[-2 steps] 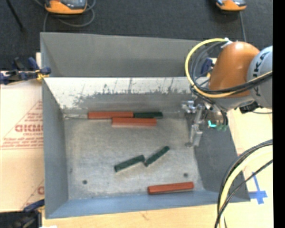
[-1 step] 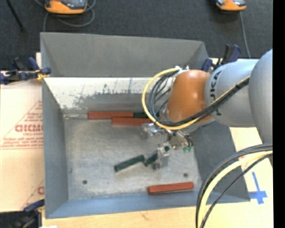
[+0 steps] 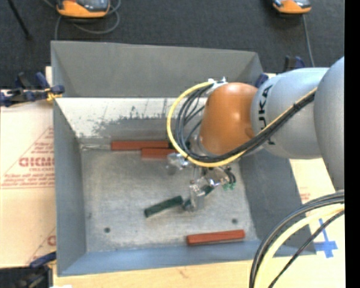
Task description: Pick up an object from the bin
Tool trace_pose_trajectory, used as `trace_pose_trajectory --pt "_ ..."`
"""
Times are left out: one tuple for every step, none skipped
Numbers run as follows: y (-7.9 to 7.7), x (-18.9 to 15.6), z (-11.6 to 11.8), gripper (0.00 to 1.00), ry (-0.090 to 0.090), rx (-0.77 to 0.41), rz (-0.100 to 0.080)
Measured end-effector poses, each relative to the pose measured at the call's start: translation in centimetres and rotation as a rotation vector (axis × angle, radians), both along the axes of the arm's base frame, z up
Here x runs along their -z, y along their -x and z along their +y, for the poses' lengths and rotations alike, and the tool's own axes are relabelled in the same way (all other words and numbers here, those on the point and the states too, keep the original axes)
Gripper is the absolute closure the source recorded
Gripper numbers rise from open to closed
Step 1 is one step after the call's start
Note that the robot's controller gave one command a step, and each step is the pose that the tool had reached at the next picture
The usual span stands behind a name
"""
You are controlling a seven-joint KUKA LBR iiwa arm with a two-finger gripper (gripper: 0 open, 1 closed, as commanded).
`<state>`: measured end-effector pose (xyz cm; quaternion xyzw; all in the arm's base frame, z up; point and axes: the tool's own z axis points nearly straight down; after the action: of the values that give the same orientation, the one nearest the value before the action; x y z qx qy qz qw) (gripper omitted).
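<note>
Grey metal makes up the bin (image 3: 66, 179), its floor pale and speckled and mostly bare. Reaching in from the right, the arm (image 3: 300, 113) bends down over the middle of the floor, with its rounded orange cover (image 3: 225, 122) and a loop of yellow and black cables (image 3: 177, 125) hanging above the wrist.

The claw (image 3: 195, 198) sits low, right of the floor's centre, and its tip is at the right end of a dark green, slim, elongated piece (image 3: 162, 208). That piece lies flat on the floor, slanting slightly, with its left end nearer the front wall and its right end meeting the claw. Whether the claw is spread or closed, and whether it has hold of the green piece, I cannot tell; the metal parts there blur together with the end of the piece.

Three red-brown bars also lie in the bin. One bar (image 3: 216, 237) rests near the front wall, right of the green piece and well apart from it. Two others lie along the back wall: a longer one (image 3: 135, 145) and a shorter one (image 3: 157, 153) just beside it, partly under the cable loop.
</note>
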<state>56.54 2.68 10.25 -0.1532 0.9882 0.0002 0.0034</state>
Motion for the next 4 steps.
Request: trace_pose_trajectory --pt "0.7 -1.4 1.8 0.00 -0.002 0.024 0.000" --pt "2.2 3.4 1.6 0.00 0.000 0.094 0.009" --pt "2.1 3.4 1.5 0.00 0.001 0.091 0.005" --pt "2.0 3.3 1.5 1.00 0.001 0.090 0.003"
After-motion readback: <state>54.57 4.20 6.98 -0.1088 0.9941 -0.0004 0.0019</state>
